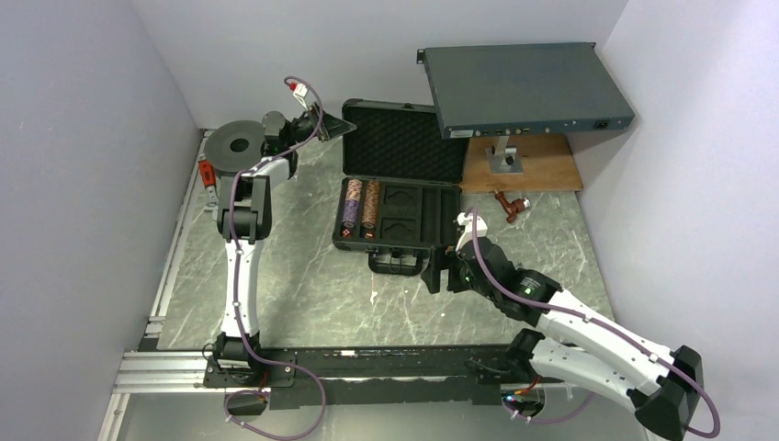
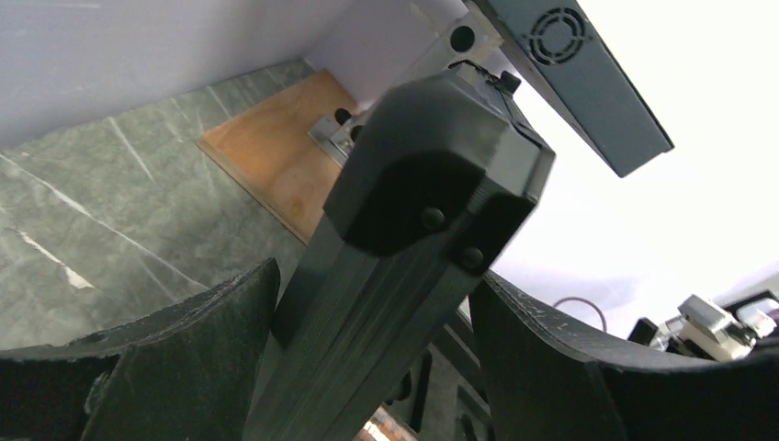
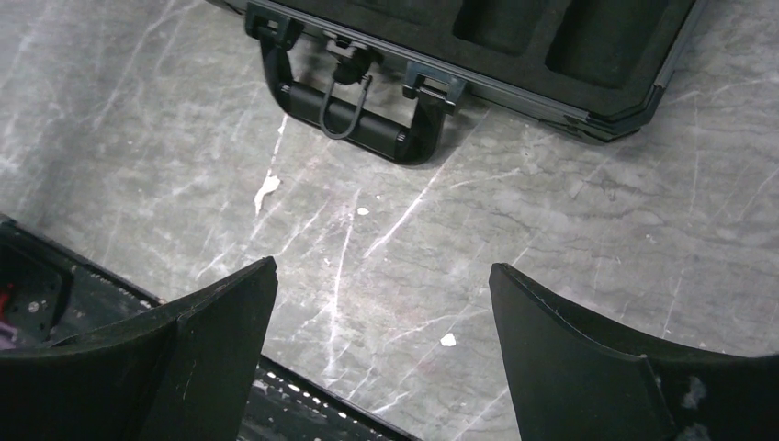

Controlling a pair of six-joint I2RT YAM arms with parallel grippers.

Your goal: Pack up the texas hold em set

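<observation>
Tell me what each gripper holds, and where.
The open right gripper holds nothing. The left gripper straddles the far-left corner of the case lid; a grip cannot be told.

Plain pale walls are closing in the tabletop (image 1: 303, 285) on three sides: left wall (image 1: 83, 184), back wall (image 1: 367, 46), right wall (image 1: 698, 184). The tabletop is showing a grey-green stone pattern with white veins. A wooden board (image 1: 556, 161) is lying flat at back right. An aluminium rail (image 1: 156, 372) is running along the near edge and up the left side. Light is falling evenly, and the left wrist view is washing out to white at right.
</observation>
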